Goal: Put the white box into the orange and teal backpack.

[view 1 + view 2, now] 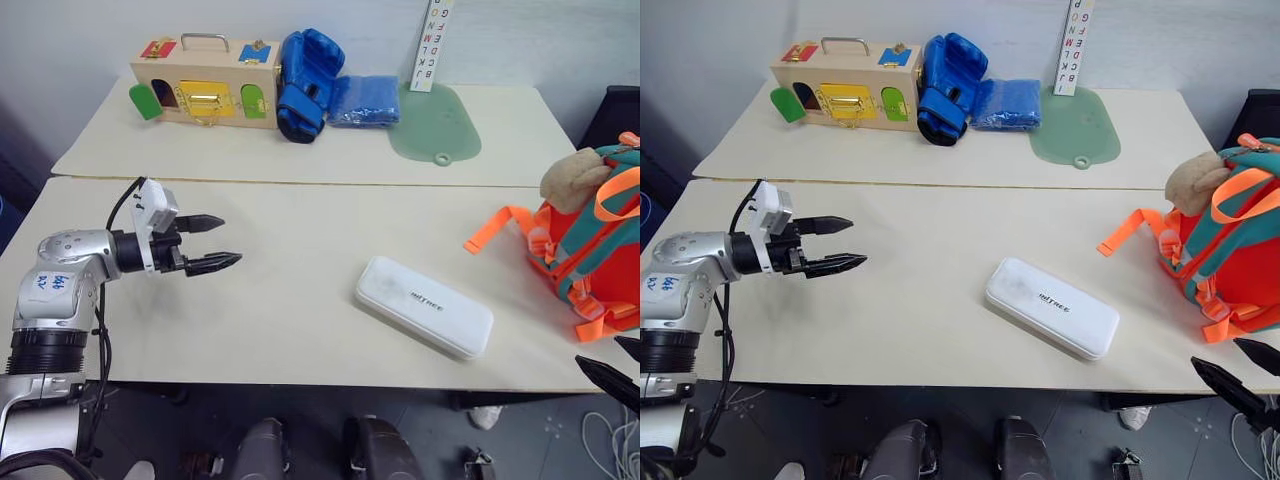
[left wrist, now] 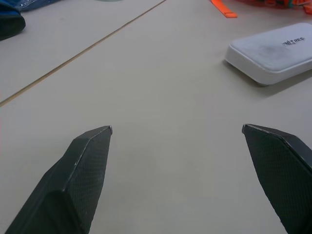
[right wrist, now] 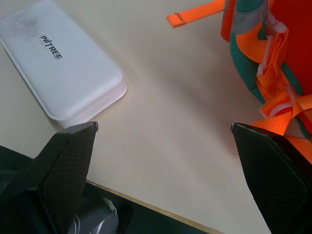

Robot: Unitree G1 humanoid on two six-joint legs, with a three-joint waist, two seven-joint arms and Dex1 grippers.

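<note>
The left gripper (image 1: 218, 243) hovers over the bare near table (image 1: 280, 300), jaws wide apart, holding nothing — the right gripper (image 3: 163, 131), at the table's front edge, is equally wide and empty. The white box (image 1: 424, 306) lies flat between them, near the orange and teal backpack (image 1: 600, 250), not in it.

The backpack (image 1: 598, 250) runs off the picture's edge in both eye views, so its far side and opening cannot be seen. The right pincer (image 1: 1240, 372) shows there only as two fingertips at the lower corner, its arm cut off. The letter chart (image 1: 437, 40) is cropped at the top. The box (image 2: 273, 51) is cut by the left wrist view's edge.
</note>
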